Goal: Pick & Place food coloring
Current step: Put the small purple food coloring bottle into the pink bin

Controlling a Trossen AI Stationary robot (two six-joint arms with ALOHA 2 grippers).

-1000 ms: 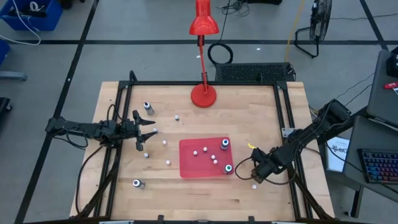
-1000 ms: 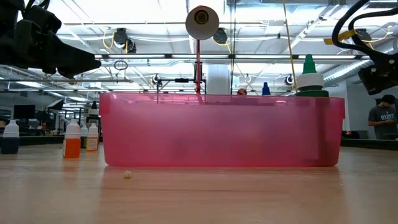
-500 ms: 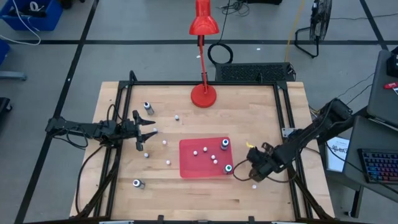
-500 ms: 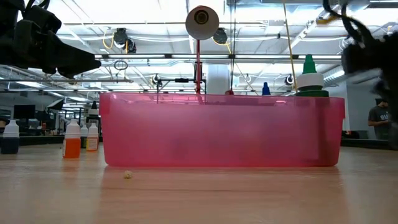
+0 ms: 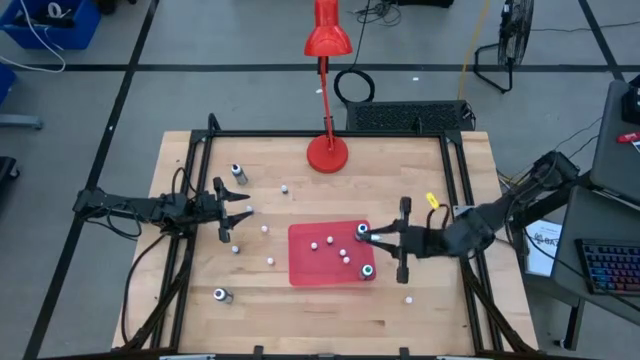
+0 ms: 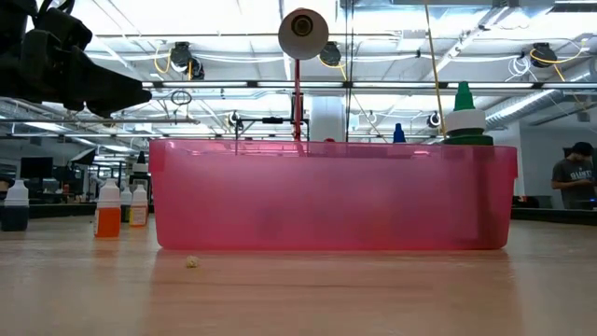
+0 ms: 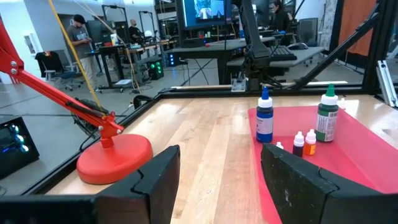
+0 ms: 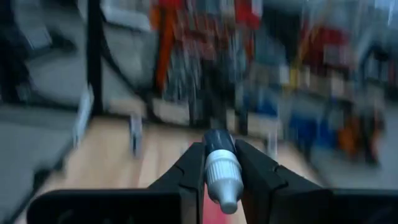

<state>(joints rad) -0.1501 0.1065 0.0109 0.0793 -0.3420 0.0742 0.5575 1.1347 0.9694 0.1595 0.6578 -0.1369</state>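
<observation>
**Right gripper has a bottle over the tray's edge**

The bottle (image 8: 222,171) you care about sits pinched between the right gripper's (image 5: 366,238) fingers (image 8: 189,168). In the right wrist view its pale ribbed cap pokes out between them, and its long axis seems to run along the fingers rather than across. From above, the bottle's pale tip shows between the fingers.

That gripper reaches in from the table's right side and hangs over the right edge of the red tray (image 5: 300,270), just beside a blue bottle (image 5: 361,231) standing there. So the tray lies directly under and ahead of the held bottle. Your next move looks like carrying it further over the tray, and the thing to watch is that blue bottle right next to the fingertips.

Several small white-capped bottles already stand in the tray, with a green bottle (image 5: 367,270) at its right corner. Others are scattered on bare wood. One white-capped bottle (image 5: 408,299) stands near the right arm. The rest are on the left half of the table.

The left gripper (image 5: 240,213) waits there with its fingers spread and nothing between them, a white-capped bottle (image 5: 249,209) just off its tips.

A red lamp (image 5: 327,153) stands at the far edge, well apart from both.

You won't find a readable label, brand or writing on any bottle in these views.
</observation>
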